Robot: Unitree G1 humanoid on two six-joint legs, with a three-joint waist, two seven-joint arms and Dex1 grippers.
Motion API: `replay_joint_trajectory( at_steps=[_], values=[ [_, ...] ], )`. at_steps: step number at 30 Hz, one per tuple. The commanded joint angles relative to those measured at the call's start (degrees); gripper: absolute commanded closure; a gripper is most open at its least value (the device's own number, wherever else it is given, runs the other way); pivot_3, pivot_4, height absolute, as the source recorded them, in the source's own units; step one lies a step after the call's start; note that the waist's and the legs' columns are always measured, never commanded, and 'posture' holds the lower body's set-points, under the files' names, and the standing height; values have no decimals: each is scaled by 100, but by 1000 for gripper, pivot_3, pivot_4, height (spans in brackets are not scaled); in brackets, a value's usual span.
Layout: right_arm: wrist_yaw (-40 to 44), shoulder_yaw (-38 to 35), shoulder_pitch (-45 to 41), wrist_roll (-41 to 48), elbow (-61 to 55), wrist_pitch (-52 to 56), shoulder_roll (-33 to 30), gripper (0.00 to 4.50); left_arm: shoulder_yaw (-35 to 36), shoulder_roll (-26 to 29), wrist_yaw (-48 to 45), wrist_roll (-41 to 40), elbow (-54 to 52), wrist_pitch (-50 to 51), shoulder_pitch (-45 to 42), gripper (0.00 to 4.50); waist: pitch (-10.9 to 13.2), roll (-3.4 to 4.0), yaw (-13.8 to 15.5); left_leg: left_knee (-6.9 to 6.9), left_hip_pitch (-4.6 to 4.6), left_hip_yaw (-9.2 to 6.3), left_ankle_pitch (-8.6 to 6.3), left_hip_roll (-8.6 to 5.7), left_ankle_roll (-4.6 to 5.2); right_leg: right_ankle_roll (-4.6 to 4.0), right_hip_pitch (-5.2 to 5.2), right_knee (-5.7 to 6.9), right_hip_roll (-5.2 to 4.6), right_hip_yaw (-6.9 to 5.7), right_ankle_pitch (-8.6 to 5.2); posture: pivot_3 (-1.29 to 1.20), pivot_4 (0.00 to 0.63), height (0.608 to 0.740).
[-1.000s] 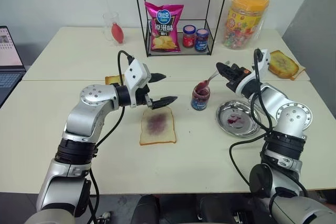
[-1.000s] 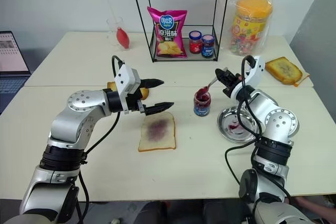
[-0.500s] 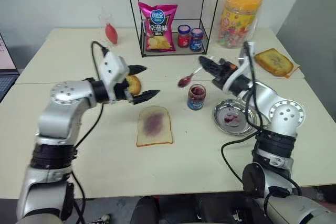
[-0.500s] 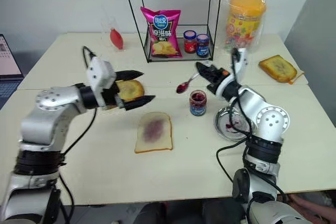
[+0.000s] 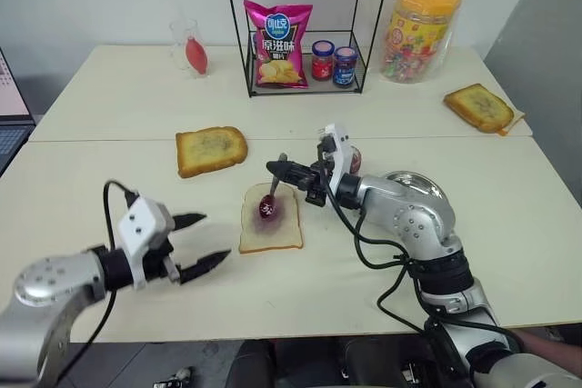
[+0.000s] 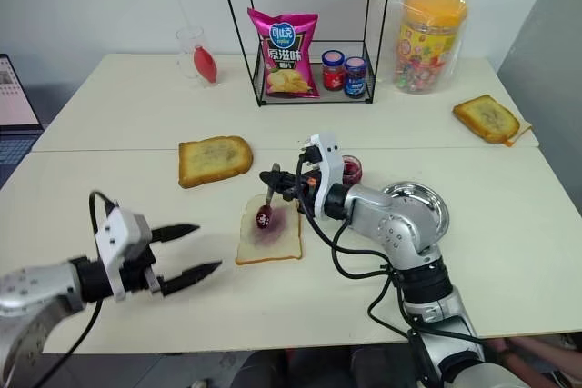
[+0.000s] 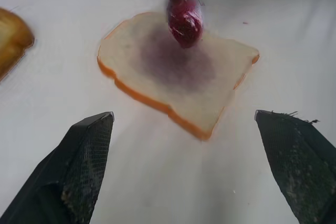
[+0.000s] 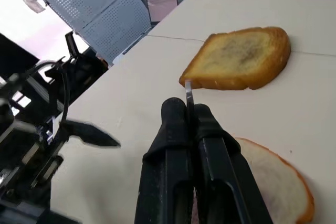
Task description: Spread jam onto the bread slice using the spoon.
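Cream-coloured table point(image 5: 509, 224) carried everything. At its far edge, at 12 o'clock, stood a wire rack point(image 5: 305, 24) with a chips bag point(image 5: 276, 44) and two lidded jars point(image 5: 333, 62); a candy tub point(image 5: 416, 29) was at 3 o'clock from it. One toast point(image 5: 211, 149) lay at 10 o'clock from the bread point(image 5: 273, 230), another toast point(image 5: 480, 107) far at 2 o'clock. The bread lay flat in the middle of the table with a purple smear. The left gripper point(image 5: 205, 242) hung at 8 o'clock from the bread, apart from it, fingers spread wide and holding nothing. The right gripper point(image 5: 293, 173) was closed tight on the handle of the spoon point(image 5: 272, 193). The spoon bowl, full of dark jam point(image 7: 184, 22), was over the far part of the bread.
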Motion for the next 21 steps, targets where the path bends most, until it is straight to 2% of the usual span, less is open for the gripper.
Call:
replay_joint_trajectory(
  at_steps=[1,13,21],
  values=[
    [539,390,76,-567,109,-787,48,4450,75,-156,328,-168,-588,1,103,0,-3,-5,23,2,1,-5,0,-2,0,6,2,0,0,-5,-3,0,150,740],
    [1181,968,134,-2201,727,-2715,-39,4450,-208,-200,676,-173,-626,19,-54,0,-4,-6,10,0,8,-5,2,-11,-3,-2,4,5,13,-5,9,0,150,740],
    [1150,698,5,-2447,941,-2990,27,4450,-241,-108,620,-154,-366,-20,-270,0,-4,-7,12,7,12,-4,4,-13,-5,-1,8,8,13,-2,12,0,150,740]
  ],
)
